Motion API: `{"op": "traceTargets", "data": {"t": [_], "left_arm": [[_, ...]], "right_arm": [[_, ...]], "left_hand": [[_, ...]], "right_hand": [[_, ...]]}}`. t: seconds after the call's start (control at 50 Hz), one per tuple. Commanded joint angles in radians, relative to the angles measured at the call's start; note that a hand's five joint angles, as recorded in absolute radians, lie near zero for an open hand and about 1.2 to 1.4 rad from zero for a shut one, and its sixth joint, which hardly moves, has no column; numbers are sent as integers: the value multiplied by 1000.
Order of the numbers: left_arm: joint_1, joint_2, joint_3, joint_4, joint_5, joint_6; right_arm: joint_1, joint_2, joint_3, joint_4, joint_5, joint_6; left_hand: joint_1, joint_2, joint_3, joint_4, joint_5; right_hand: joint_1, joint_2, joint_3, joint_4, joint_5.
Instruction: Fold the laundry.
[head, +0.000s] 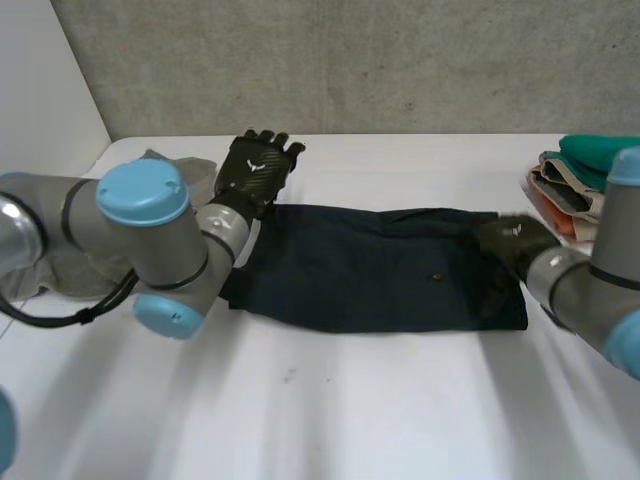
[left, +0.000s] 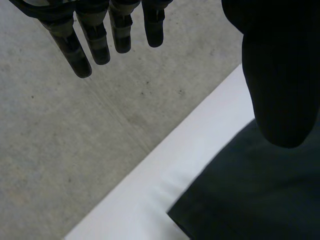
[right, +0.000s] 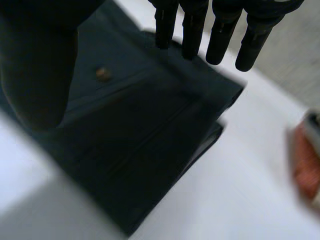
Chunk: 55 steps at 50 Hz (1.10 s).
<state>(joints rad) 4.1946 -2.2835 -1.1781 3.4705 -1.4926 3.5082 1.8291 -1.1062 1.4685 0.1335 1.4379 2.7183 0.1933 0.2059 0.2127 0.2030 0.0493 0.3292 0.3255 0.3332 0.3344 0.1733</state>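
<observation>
A dark navy garment (head: 370, 268) lies folded into a long band across the middle of the white table (head: 330, 410). My left hand (head: 258, 170) hovers above the garment's left end with its fingers (left: 85, 42) straight and apart, holding nothing; the cloth's corner (left: 240, 195) lies below its thumb. My right hand (head: 512, 240) is over the garment's right end, its fingers (right: 220, 35) straight and free of the cloth (right: 135, 130), which has a small brown button (right: 102, 74).
A stack of folded clothes (head: 580, 185), topped by a green piece, sits at the table's right edge. A crumpled beige cloth (head: 70, 270) lies at the left under my left arm. A concrete wall (head: 350, 60) backs the table.
</observation>
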Motion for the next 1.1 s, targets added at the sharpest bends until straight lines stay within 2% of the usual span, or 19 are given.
{"op": "traceTargets", "data": {"t": [0.02,0.06,0.12,0.22,0.32,0.48,0.56,0.6,0.64,0.66,0.76,0.78,0.82,0.86,0.88,0.94,1.0,1.02,1.1], "left_arm": [[-4,52,-130,2,2,-18],[-5,52,-137,2,0,-18],[-8,56,-144,-1,-2,-20],[-7,94,-161,-2,-2,-20],[-5,157,-190,-7,-2,-37],[7,243,-264,-7,2,-95],[19,274,-288,-5,0,-115],[25,291,-301,-4,0,-124],[30,300,-307,-4,-2,-129],[33,303,-310,-2,-2,-132],[36,309,-325,-1,-3,-140],[38,309,-325,-1,-3,-140],[36,309,-325,1,-3,-141],[36,309,-322,4,-3,-143],[36,309,-319,4,-5,-143],[36,311,-299,7,-3,-152],[28,312,-273,9,-5,-164],[24,311,-244,9,-6,-184],[2,308,-192,-5,-6,-230]], "right_arm": [[-42,22,125,-176,-27,-6],[-42,37,134,-225,-14,-9],[-47,71,142,-282,41,-54],[-60,14,194,-374,133,-156],[-93,-76,227,-410,148,-339],[-58,-81,184,-469,127,-612],[139,-72,156,-581,-2,-630],[257,-47,167,-661,-155,-632],[291,-26,170,-689,-212,-634],[324,8,171,-696,-277,-643],[394,92,165,-667,-326,-658],[397,100,159,-657,-324,-660],[404,100,150,-637,-321,-654],[403,95,142,-627,-320,-637],[403,80,141,-626,-309,-602],[385,14,141,-626,-278,-478],[342,-82,138,-624,-208,-173],[319,-115,131,-617,-171,-8],[259,-136,104,-536,-104,280]], "left_hand": [[-19,-31,-38,-28,-49],[-19,-31,-38,-28,-49],[-19,-31,-38,-28,-49],[-19,-31,-38,-28,-49],[-19,-31,-38,-28,-49],[-19,-31,-38,-28,-49],[-19,-31,-38,-28,-49],[-19,-31,-38,-28,-49],[-19,-31,-38,-28,-49],[-19,-31,-38,-28,-49],[-19,-31,-38,-28,-49],[-19,-31,-38,-28,-49],[-19,-31,-38,-28,-49],[-19,-31,-38,-28,-49],[-19,-31,-38,-28,-49],[-19,-31,-38,-28,-49],[-19,-31,-38,-28,-49],[-19,-31,-38,-28,-49],[-12,-25,-32,-22,-43]], "right_hand": [[164,167,160,158,145],[187,191,183,182,169],[1064,1068,1060,1059,1045],[1067,1071,1063,1062,1048],[1067,1071,1063,1062,1048],[1067,1071,1063,1062,1048],[1067,1071,1063,1062,1048],[1067,1071,1063,1062,1048],[1067,1071,1063,1062,1048],[1067,1071,1063,1062,1048],[1051,1054,1047,1045,1032],[1007,1011,1003,1002,988],[729,733,725,724,710],[258,261,254,252,239],[-155,-151,-159,-160,-173],[-155,-151,-159,-160,-173],[-155,-151,-159,-160,-173],[-155,-151,-159,-160,-173],[-155,-151,-159,-160,-173]]}}
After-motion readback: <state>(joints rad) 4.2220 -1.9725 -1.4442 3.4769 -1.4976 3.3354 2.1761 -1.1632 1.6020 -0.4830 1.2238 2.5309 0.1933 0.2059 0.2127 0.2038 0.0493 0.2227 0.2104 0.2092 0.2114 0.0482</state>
